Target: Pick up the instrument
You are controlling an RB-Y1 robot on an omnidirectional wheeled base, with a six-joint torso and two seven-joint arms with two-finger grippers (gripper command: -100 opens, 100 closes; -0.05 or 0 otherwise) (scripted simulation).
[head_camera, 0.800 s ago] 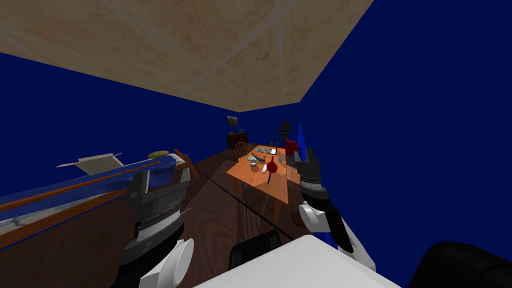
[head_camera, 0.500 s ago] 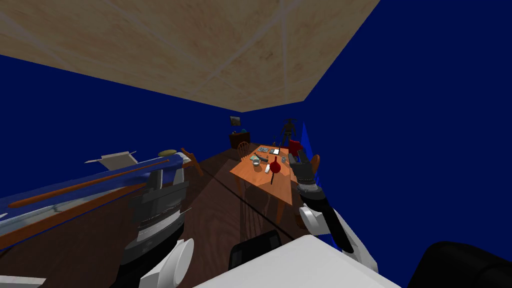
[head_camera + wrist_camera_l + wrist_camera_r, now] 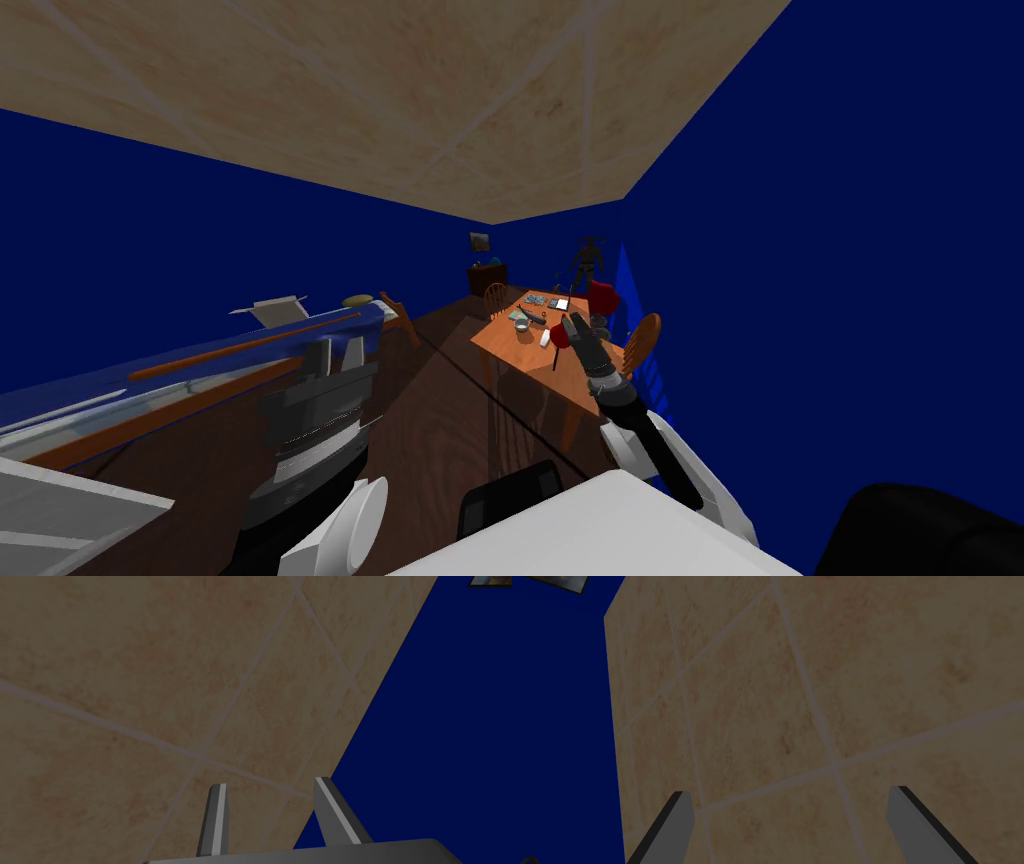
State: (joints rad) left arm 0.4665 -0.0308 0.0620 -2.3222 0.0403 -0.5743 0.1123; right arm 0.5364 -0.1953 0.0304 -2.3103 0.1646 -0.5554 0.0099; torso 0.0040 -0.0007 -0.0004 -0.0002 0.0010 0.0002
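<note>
Blue walls and a beige tiled ceiling close in a room with a dark wood floor, and one orange table stands well ahead of me. Cluttered with small items too tiny to name, it has two wooden chairs, one at its far corner and one on its right side. What looks like the instrument, a red body with a dark neck, lies on the tabletop partly behind the right gripper, whose fingers are spread wide and hold nothing. The left gripper is raised at my left side, its fingers parted more narrowly and also empty. One long blue ledge carrying a brown pole runs beside it. One dark cabinet stands beyond the table.
</note>
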